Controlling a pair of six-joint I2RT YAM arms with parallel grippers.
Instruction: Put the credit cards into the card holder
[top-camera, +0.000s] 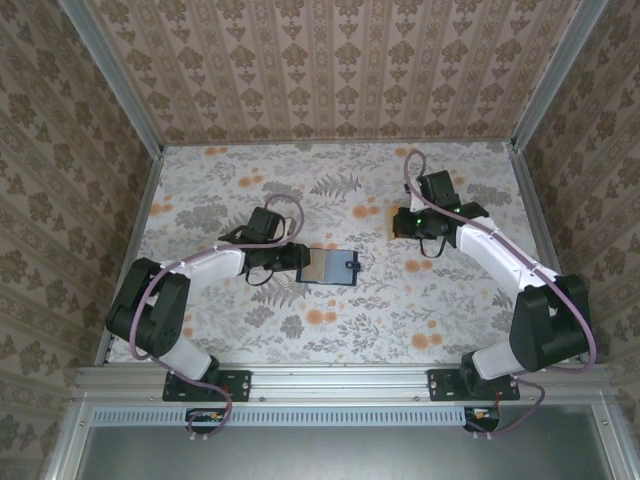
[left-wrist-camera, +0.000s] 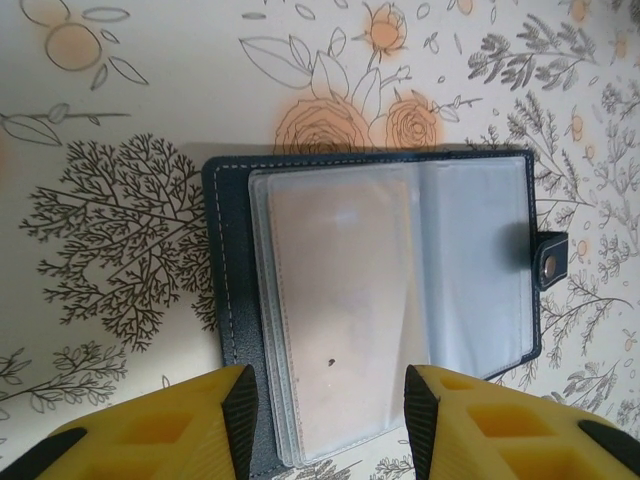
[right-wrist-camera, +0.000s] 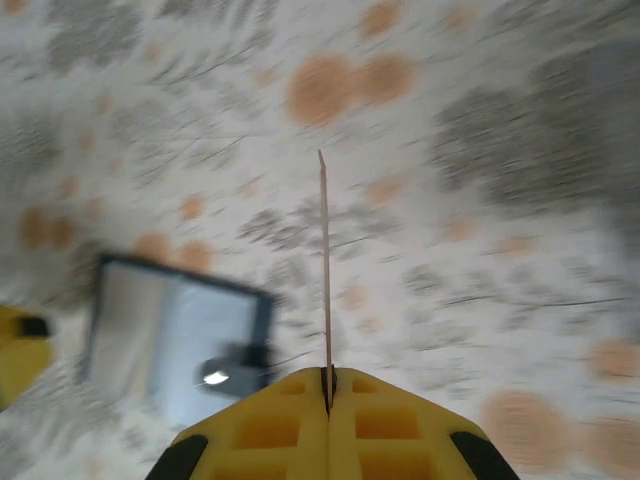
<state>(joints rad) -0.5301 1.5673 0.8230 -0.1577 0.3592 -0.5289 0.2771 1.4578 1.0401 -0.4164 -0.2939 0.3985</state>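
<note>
The card holder (top-camera: 330, 268) lies open on the flowered table, a navy cover (left-wrist-camera: 228, 280) with clear plastic sleeves (left-wrist-camera: 340, 300) and a snap tab (left-wrist-camera: 552, 262) on its right. My left gripper (left-wrist-camera: 330, 400) is open at the holder's left edge (top-camera: 298, 258), its yellow fingers (left-wrist-camera: 235, 415) standing apart on either side of the sleeves. My right gripper (right-wrist-camera: 328, 378) is shut on one credit card (right-wrist-camera: 323, 270), seen edge-on as a thin tan line sticking straight out. It hovers right of the holder (right-wrist-camera: 170, 340) at the table's middle right (top-camera: 398, 222).
Patterned walls close in the table on three sides, with metal rails (top-camera: 150, 190) along the left and right edges. Floral tablecloth (top-camera: 420, 310) stretches between the holder and the arm bases. The right wrist view is motion-blurred.
</note>
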